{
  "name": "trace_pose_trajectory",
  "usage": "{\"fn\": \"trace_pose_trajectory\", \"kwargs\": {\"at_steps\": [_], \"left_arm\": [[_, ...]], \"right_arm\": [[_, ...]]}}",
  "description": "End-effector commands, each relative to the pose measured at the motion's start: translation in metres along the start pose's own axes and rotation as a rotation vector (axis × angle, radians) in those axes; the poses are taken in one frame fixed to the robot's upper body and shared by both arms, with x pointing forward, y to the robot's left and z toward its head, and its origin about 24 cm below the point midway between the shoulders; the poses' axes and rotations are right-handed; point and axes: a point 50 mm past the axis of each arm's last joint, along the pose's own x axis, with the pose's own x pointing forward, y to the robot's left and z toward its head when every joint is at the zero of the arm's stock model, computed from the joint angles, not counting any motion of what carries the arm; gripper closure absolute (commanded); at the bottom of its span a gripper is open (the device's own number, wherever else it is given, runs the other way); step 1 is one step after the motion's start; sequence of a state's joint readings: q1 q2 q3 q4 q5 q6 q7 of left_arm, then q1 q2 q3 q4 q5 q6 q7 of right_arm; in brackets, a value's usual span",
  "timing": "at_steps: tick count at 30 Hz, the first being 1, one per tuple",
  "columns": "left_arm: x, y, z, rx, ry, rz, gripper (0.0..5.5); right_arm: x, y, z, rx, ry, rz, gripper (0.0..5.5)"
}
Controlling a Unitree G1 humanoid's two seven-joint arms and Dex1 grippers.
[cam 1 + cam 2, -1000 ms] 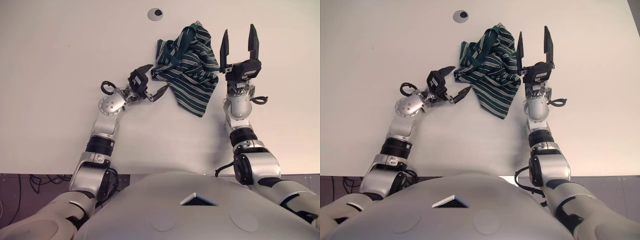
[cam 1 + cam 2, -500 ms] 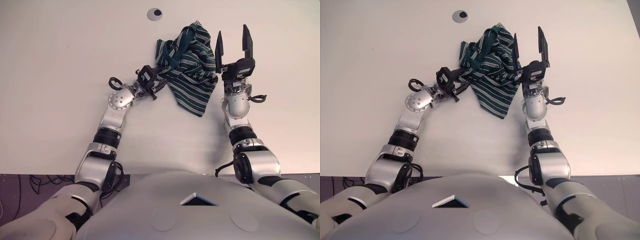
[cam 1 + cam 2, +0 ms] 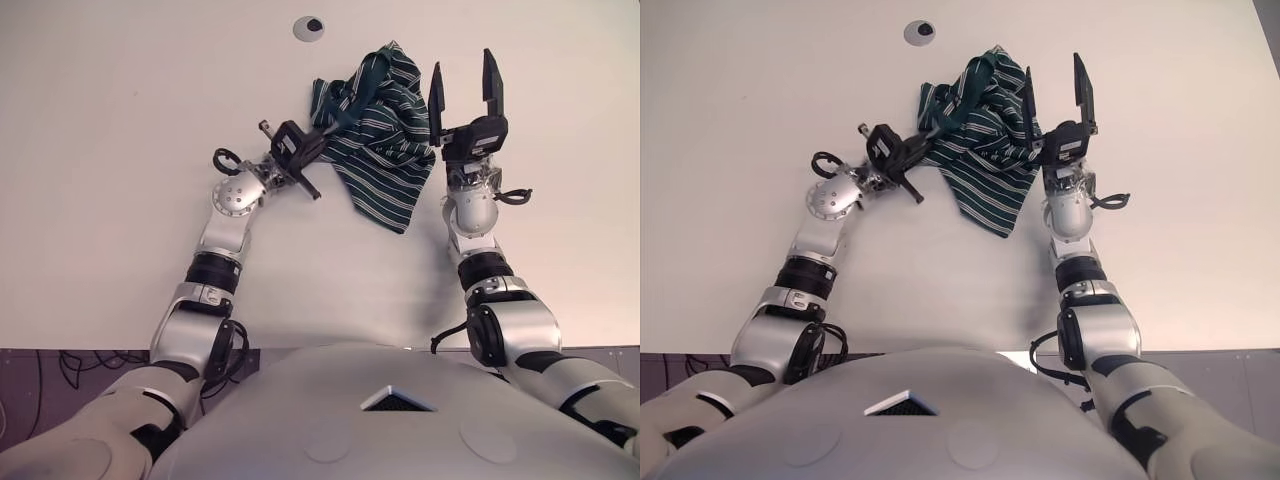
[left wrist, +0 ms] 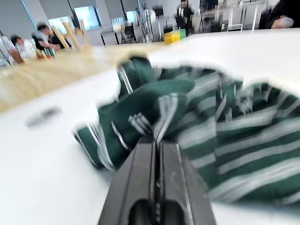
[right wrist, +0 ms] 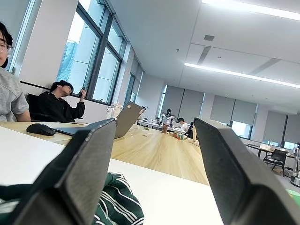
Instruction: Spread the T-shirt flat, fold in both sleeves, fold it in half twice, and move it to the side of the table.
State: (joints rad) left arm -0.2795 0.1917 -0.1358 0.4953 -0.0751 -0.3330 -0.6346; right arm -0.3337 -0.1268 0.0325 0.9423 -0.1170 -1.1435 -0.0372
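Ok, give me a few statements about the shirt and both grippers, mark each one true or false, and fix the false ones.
1. The T-shirt lies bunched in a heap on the table. True.
2. The right gripper has its jaws shut on a sleeve. False: its jaws stand wide open and hold nothing, upright just beside the shirt's right edge.
3. The left gripper has its jaws closed at the shirt's left edge. True.
4. The T-shirt is plain red. False: it is dark green with thin white stripes.
5. The T-shirt is already folded in half. False: it is crumpled, not yet spread flat.
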Motion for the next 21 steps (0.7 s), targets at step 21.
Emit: {"fn": "trace_pose_trajectory", "kwargs": {"at_steps": [21], "left_arm": [[-0.047,0.026,0.09,0.629,-0.308,-0.135,5.48]], "right_arm": [[-0.077,-0.001,-0.012,-0.309,0.515,1.371,2.48]]}}
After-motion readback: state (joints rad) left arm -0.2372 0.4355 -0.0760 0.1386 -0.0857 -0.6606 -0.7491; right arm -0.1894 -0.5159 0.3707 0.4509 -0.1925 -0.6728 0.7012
